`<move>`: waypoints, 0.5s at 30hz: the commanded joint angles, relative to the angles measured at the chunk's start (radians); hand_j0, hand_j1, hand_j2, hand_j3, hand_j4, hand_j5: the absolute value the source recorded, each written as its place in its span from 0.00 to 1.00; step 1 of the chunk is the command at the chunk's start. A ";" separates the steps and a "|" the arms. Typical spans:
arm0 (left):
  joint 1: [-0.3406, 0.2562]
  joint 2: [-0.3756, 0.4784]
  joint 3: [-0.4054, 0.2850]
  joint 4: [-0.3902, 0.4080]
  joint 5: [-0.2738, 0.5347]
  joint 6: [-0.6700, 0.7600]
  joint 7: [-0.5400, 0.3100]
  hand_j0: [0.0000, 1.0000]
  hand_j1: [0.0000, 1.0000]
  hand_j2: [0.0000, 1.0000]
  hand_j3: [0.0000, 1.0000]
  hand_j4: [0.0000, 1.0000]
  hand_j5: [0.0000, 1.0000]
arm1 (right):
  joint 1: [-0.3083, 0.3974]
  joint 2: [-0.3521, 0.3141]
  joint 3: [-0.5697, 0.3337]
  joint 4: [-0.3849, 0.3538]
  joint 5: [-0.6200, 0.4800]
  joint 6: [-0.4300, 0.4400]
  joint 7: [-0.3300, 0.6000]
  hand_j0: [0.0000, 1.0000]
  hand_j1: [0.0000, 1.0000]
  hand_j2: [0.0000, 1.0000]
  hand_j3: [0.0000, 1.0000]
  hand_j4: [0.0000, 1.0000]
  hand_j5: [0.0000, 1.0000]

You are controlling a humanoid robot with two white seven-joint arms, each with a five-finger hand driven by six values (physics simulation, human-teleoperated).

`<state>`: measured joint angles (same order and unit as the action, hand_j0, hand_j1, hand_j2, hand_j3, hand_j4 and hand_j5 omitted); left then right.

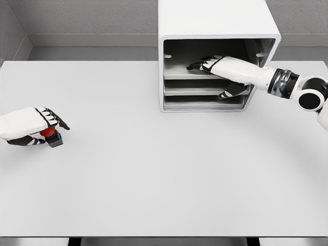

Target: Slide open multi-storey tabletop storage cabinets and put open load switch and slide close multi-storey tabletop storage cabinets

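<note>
White cabinet has my right hand flat-fingered, empty, on its top tray — I'd hook and pull straight toward me — left hand is around the switch, not yet closed on it.

Left hand low at left, fingers curled; right hand extended forward.
</note>
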<state>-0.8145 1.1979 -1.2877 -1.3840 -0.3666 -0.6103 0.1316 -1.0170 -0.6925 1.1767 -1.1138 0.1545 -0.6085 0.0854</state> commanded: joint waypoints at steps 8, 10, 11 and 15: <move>0.000 0.002 -0.015 -0.003 0.003 -0.001 0.000 0.66 0.66 0.66 0.66 0.66 0.66 | 0.015 -0.001 -0.005 0.000 0.048 -0.002 0.004 1.00 1.00 1.00 1.00 1.00 1.00; 0.000 0.002 -0.015 -0.001 0.003 -0.001 0.000 0.62 0.62 0.62 0.62 0.62 0.62 | 0.026 -0.012 -0.006 -0.037 0.048 -0.002 0.004 1.00 1.00 1.00 1.00 1.00 1.00; -0.002 0.002 -0.015 -0.001 0.003 -0.001 0.000 0.60 0.60 0.60 0.60 0.60 0.60 | 0.026 -0.013 -0.006 -0.044 0.048 -0.002 0.004 1.00 1.00 1.00 1.00 1.00 1.00; -0.005 0.000 -0.013 -0.001 0.003 -0.001 0.000 0.57 0.57 0.57 0.57 0.57 0.57 | 0.028 -0.041 -0.006 -0.100 0.048 -0.002 0.005 1.00 1.00 1.00 1.00 1.00 1.00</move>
<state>-0.8191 1.2000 -1.2993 -1.3861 -0.3698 -0.6100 0.1316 -0.9894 -0.7251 1.1583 -1.1745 0.1910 -0.6081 0.0864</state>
